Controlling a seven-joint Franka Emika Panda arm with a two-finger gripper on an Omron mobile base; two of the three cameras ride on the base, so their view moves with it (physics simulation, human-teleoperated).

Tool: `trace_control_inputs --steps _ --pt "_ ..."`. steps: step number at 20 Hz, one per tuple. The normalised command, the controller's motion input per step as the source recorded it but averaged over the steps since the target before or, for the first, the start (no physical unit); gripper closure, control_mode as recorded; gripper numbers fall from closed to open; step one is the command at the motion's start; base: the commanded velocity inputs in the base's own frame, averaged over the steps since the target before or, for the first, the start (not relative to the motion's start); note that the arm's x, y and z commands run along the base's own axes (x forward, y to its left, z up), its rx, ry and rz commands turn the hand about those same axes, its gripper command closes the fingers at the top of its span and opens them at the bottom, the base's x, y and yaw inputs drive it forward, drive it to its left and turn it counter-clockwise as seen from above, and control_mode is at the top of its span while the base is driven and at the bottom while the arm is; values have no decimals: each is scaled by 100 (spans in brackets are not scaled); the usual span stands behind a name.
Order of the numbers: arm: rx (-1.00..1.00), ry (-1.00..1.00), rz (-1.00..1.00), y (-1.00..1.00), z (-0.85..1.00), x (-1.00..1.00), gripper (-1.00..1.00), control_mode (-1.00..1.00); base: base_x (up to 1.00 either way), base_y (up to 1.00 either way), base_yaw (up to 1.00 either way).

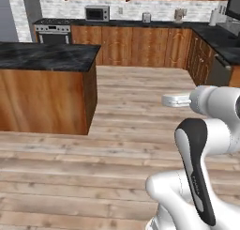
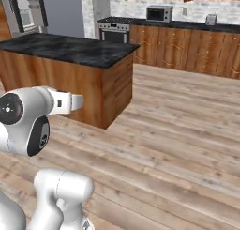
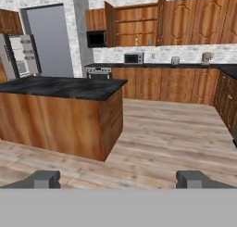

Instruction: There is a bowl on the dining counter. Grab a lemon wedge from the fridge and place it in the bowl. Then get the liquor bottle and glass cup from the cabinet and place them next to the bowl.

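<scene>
Open fingers [image 3: 46, 179], dining counter [image 3: 60, 87] beyond.

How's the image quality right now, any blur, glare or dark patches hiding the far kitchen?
Left base view: flat, even light, no glare; the microwave is small and soft. Right base view: same even light, faint sheen on the dining counter. Hand view: clearest; the open cabinet shows its shelf, contents too small to tell.
</scene>
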Motion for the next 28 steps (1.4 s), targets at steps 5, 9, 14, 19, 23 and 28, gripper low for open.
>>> trace_control_inputs --steps 5,9,14,19,23,28 --pt "0 0 0 0 0 0 -100 100 100 -58 28" --pt "0 0 0 0 0 0 -100 100 100 -63 28" --pt "0 0 0 0 0 0 -100 100 98 -66 20" --pt "0 0 0 0 0 0 -100 100 95 -65 8" --pt "0 0 0 0 0 0 -100 100 97 -57 0" --pt "0 0 0 0 0 0 -100 100 100 -51 0"
